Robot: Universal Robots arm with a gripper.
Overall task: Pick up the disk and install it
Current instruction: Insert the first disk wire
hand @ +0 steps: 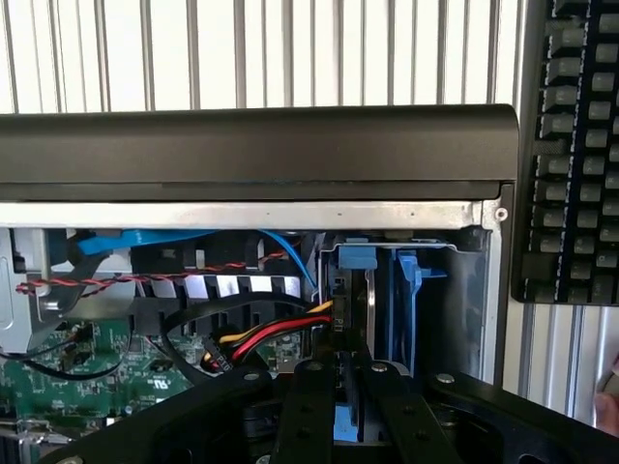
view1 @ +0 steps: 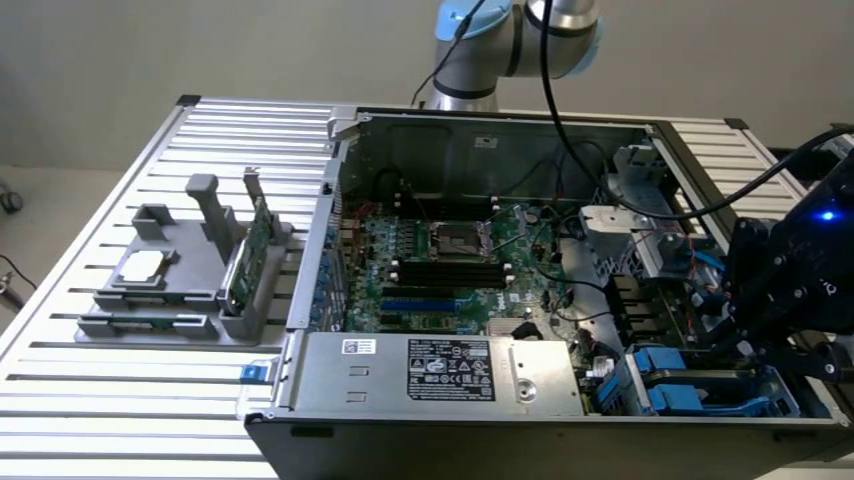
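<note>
A slatted metal table (view1: 134, 370) stands before a plain pale wall (view1: 200, 50) in soft, even light.

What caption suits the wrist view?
Black pincer closed on blue-framed disk at the open computer case's drive bay.

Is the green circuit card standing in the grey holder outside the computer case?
Yes: in the exterior view the green circuit card stands upright in the grey holder on the slatted table, beside the open computer case.
</note>
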